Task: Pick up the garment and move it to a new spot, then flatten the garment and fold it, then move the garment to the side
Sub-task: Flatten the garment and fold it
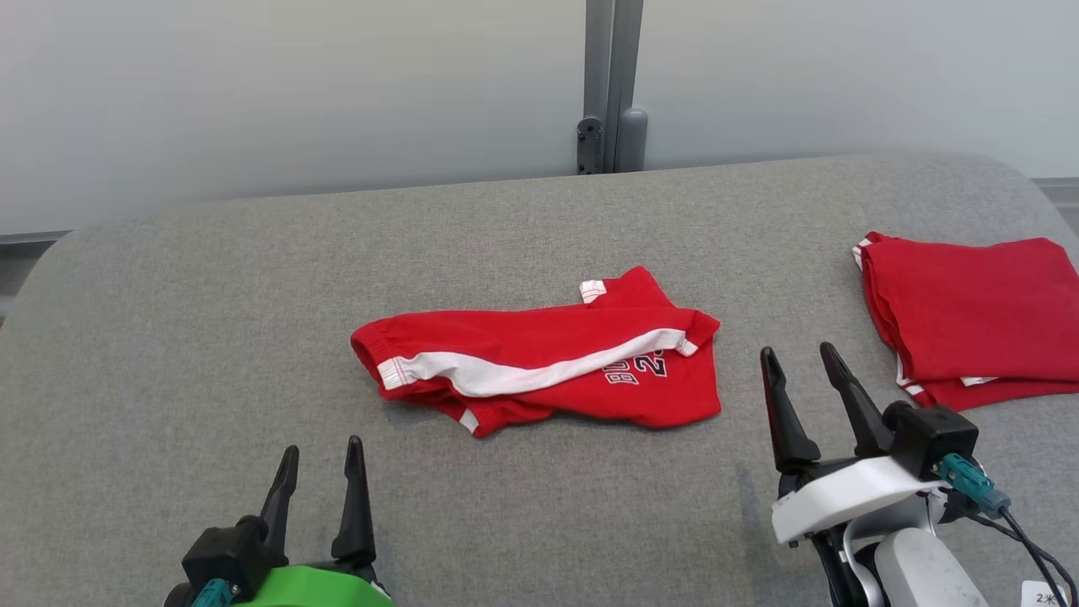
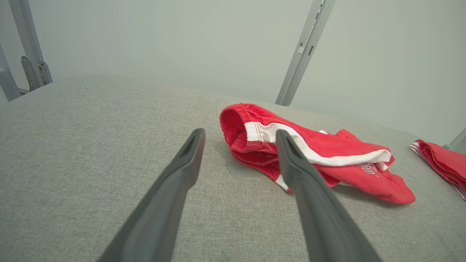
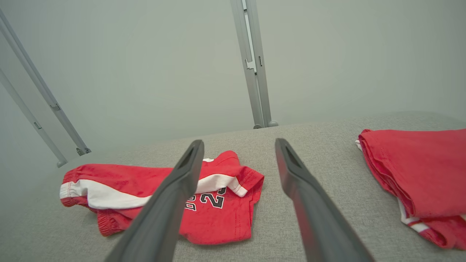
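Grey padded top [image 1: 211, 337], rumpled red garment [image 1: 539, 358]

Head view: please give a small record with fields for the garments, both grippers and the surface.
surface: grey fabric tabletop
middle garment: red shorts, white stripe, crumpled
right side: folded red garment, near the edge
left gripper: open, empty, apart from the shorts
right gripper: open, empty, between the two garments

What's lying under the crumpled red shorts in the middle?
Grey padded surface borders the shorts all round; their bunched layers hide anything directly beneath.
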You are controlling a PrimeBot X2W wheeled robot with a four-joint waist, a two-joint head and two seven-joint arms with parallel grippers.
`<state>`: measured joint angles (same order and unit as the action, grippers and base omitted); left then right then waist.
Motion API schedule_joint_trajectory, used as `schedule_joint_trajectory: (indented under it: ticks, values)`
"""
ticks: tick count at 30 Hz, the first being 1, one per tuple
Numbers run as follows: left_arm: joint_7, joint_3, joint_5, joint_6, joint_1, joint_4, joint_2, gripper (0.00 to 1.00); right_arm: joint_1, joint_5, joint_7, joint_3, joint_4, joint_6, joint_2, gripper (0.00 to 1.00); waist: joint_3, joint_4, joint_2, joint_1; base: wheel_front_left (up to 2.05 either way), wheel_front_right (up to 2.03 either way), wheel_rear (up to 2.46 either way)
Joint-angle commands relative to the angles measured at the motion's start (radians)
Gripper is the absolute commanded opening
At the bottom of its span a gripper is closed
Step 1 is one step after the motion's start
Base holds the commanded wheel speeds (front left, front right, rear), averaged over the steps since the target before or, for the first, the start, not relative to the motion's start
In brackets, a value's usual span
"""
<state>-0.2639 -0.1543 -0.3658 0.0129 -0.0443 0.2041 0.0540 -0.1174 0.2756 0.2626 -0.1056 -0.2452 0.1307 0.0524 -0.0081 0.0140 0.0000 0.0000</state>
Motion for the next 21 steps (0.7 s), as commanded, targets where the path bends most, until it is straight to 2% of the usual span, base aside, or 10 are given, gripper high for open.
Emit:
schedule_joint_trajectory:
  ticks: [1,12,21]
  values:
    - [0.0,0.001,0.007,-0.003,-0.01,-0.004,0.0,1.0,0.008,-0.009,0.003,-0.002,-0.004,0.0,0.001,1.0,0.001,0.0,0.0,0.0,0.0,0.0,0.0]
    - [0.0,-0.001,0.009,-0.005,-0.006,-0.006,-0.002,1.0,-0.006,-0.006,0.003,-0.011,-0.013,0.0,-0.001,1.0,0.021,-0.006,0.0,0.0,0.0,0.0,0.0]
    - [0.0,-0.027,0.003,-0.004,0.111,0.055,-0.002,1.0,-0.055,-0.015,0.003,-0.032,-0.019,0.0,0.0,1.0,0.117,-0.045,0.0,0.0,0.0,0.0,0.0]
